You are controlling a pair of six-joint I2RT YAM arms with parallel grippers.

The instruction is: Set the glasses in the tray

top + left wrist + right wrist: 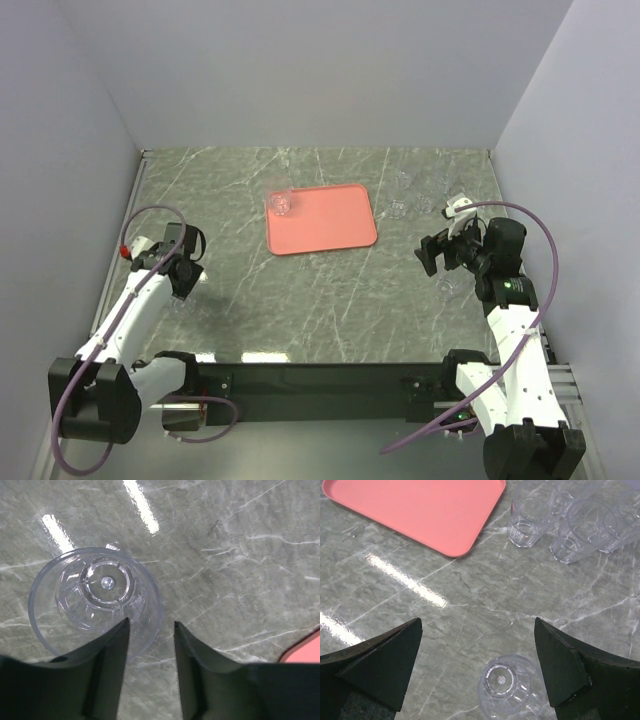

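Left end effector (150, 624) part-way apart, straddling the wall of an upright glass (95, 595) on the table (240, 555): one finger over the mouth, the other just outside the rim, not visibly clamped. Right end effector (477, 622) spread wide and empty, hovering above another glass (509, 686) on the table. Tray (330, 225) at mid-table, well apart from both, holding just one glass (281, 203) in its far left corner. Early going, by the look of it: one in, the rest out. Left to move: the two under the arms, plus a cluster (580, 530) of at least three near the tray's right edge.
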